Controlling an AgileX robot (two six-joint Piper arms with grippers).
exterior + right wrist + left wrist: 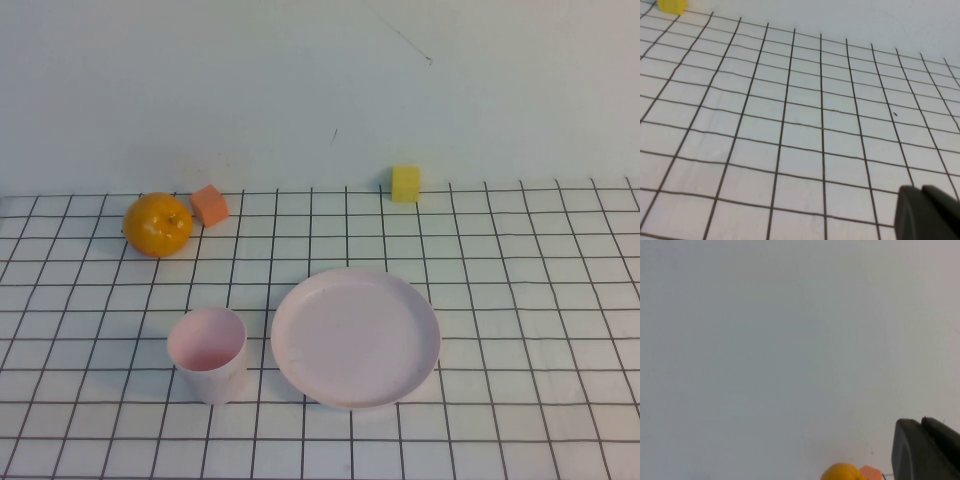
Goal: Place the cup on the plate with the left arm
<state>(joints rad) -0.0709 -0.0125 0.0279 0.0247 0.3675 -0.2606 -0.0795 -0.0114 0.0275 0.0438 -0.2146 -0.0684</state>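
Note:
The pale pink cup [207,353] stands upright and empty on the gridded cloth at the near left. The pale pink plate [355,335] lies just to its right, a small gap apart, with nothing on it. Neither arm shows in the high view. My left gripper [921,421] shows only in the left wrist view, with its dark fingers pressed together and nothing between them, facing the pale back wall. My right gripper [920,189] shows only in the right wrist view, shut and empty, above bare gridded cloth. The cup and plate are out of both wrist views.
An orange [157,224] and a small orange block [210,205] sit at the far left; both also peek into the left wrist view, the orange [842,473] beside the block [871,472]. A yellow cube [405,184] stands far centre-right by the wall and shows in the right wrist view [671,5].

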